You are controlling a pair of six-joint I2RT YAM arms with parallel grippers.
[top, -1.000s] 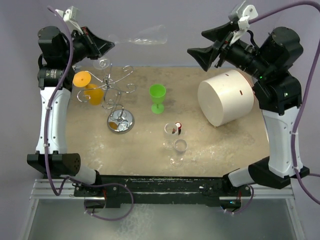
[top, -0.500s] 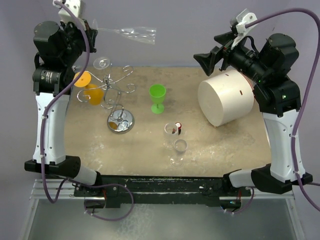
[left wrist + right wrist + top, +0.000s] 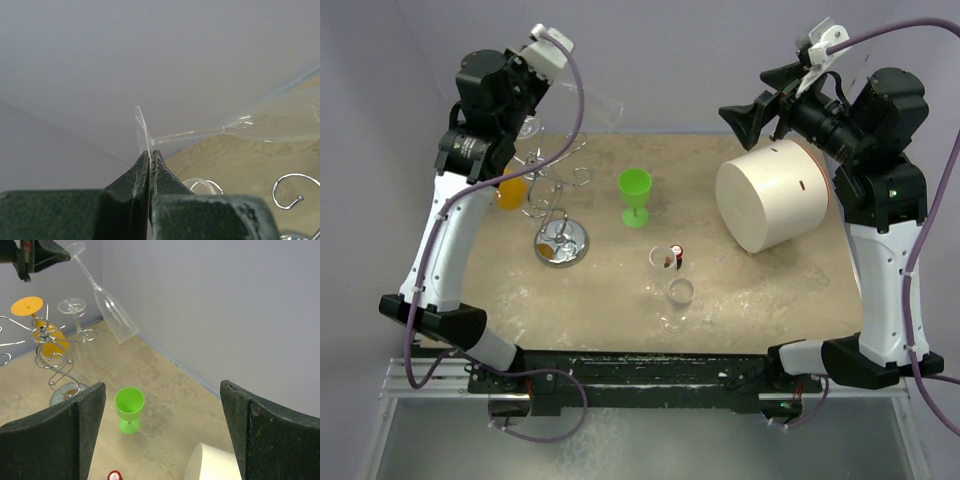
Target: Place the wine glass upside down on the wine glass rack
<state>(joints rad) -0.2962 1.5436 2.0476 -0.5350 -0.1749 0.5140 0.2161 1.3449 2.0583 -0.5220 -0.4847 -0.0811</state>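
Here the left hand (image 3: 149, 159) is pinched shut on the foot rim of the glass (image 3: 280, 122) and holds it up in the air. Its own wrist view shows the stem running sideways out from the fingertips. The right wrist view adds that the glass slants bowl-down near the rack (image 3: 50, 367) without touching it, and that an orange glass (image 3: 27, 306) and a second clear glass (image 3: 71, 305) hang there. The right hand (image 3: 162, 386) is spread wide above the desk (image 3: 165, 367), holding nothing.
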